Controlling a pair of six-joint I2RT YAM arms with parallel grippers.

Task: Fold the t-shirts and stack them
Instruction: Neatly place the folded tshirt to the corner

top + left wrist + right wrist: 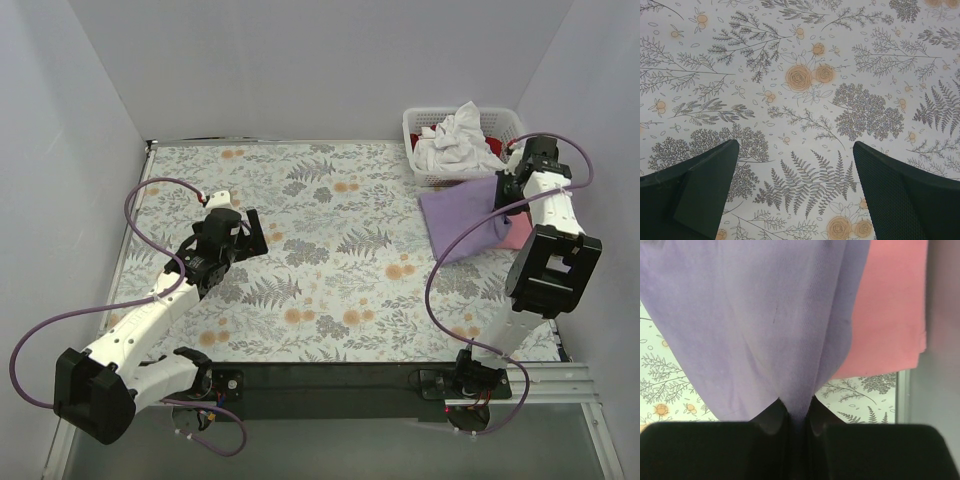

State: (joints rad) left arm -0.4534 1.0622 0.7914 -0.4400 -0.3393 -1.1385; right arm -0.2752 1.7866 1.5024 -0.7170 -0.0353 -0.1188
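Note:
The lavender-purple t-shirt (pixel 462 222) hangs lifted at the right side of the table, and my right gripper (pixel 508 186) is shut on its upper edge. In the right wrist view the purple t-shirt (pixel 755 315) is pinched between the jaws of the right gripper (pixel 799 407), in front of the pink t-shirt (pixel 890 305). The pink t-shirt (pixel 518 236) lies flat under and beside the purple one. A white t-shirt (pixel 455 135) and a red one (pixel 492 149) sit crumpled in the basket. My left gripper (pixel 255 232) (pixel 795 145) hovers open over bare cloth at the left, holding nothing.
The white lattice basket (pixel 415 140) stands at the back right corner. The floral-patterned cloth (pixel 330 260) covers the table. White walls close in the left, back and right sides. The table's right edge (pixel 900 395) runs close beside the pink t-shirt.

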